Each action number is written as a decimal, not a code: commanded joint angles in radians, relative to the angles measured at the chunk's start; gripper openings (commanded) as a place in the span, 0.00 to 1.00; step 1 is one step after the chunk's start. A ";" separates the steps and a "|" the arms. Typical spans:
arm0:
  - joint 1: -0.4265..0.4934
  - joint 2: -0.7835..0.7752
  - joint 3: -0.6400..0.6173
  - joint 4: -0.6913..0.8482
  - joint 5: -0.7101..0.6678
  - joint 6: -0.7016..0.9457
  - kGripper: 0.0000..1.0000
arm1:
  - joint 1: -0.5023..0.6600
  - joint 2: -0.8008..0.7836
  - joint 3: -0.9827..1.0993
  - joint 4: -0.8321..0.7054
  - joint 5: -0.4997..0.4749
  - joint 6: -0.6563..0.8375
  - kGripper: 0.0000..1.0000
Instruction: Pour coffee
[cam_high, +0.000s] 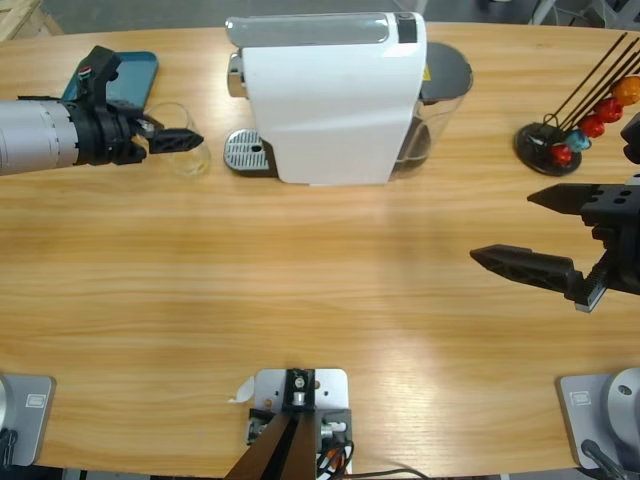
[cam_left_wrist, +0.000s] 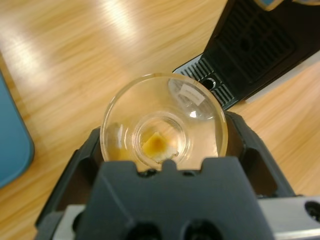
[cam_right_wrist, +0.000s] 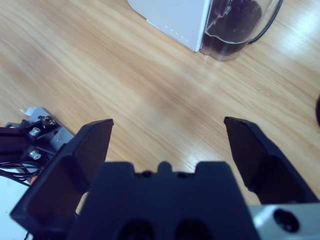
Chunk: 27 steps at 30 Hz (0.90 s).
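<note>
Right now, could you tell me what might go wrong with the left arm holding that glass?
The left gripper is clamped on a smooth clear glass, which could slip. A little coffee remains inside, so tipping may spill it onto the table. The coffee machine's drip tray sits close by, so a swing could knock it.

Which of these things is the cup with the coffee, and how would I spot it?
Find the big white coffee machine at the back of the wooden table. Next to its metal drip tray, on the side toward the blue tray, the left gripper holds a small clear glass. It is the only see-through cup, with a little yellow-orange coffee at its bottom.
</note>
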 joint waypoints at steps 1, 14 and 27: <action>-0.032 0.065 -0.092 0.070 -0.071 0.061 0.20 | -0.014 -0.030 0.035 -0.008 0.016 -0.006 1.00; -0.046 0.177 -0.162 0.082 -0.120 0.143 0.20 | -0.015 -0.028 0.037 -0.010 0.018 -0.006 1.00; -0.046 0.256 -0.241 0.088 -0.158 0.144 0.20 | -0.015 -0.028 0.037 -0.010 0.021 -0.009 1.00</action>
